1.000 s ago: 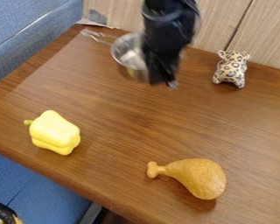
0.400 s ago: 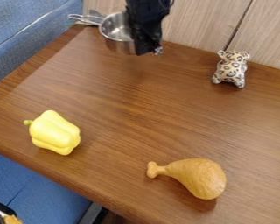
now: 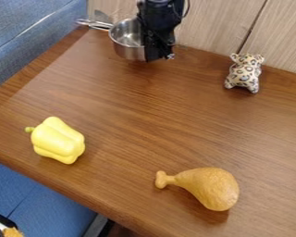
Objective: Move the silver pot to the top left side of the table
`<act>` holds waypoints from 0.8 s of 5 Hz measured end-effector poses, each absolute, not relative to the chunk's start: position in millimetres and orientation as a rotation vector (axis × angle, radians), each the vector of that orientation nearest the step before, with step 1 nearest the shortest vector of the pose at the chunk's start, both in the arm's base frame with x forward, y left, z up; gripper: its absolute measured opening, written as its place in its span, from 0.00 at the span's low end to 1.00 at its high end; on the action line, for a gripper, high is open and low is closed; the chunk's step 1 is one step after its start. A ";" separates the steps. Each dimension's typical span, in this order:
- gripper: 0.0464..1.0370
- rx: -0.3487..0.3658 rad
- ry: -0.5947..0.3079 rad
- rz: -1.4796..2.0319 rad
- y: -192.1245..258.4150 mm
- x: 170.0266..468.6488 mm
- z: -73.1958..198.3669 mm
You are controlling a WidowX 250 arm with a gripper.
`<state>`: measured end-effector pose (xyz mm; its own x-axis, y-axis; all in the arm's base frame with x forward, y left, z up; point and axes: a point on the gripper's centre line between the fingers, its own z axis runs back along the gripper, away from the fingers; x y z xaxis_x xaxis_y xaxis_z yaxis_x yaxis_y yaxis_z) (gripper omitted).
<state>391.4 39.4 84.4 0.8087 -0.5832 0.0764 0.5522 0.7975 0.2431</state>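
Silver metal pot (image 3: 128, 50) is at the top left of the brown tabletop (image 3: 132, 120), upright or nearly so, mouth up. Its wire handle (image 3: 95, 24) points away from the arm, over the top left corner, which leaves the opposite wall free for the grip. Black gripper (image 3: 158, 58) hangs at that wall and appears closed on it, with little opening; the far side of the hold is hidden. Gripping by one wall suits a thin rim, though the pot could tilt or swing. Whether its base bears on the wood cannot be determined.

Placement judged near compliant; lowering, if needed, and release remain. Risk noted: handle may catch the wall panel (image 3: 212, 28). Leopard-print toy (image 3: 243, 73), yellow pepper (image 3: 58, 140) and drumstick (image 3: 206, 187) lie well apart, outside the work.
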 end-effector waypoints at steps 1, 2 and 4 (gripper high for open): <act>0.04 0.211 -0.111 -0.613 35.9 391.4 67.5; 0.04 0.212 -0.115 -0.610 31.0 392.7 65.0; 0.25 0.213 -0.131 -0.622 22.8 395.8 60.4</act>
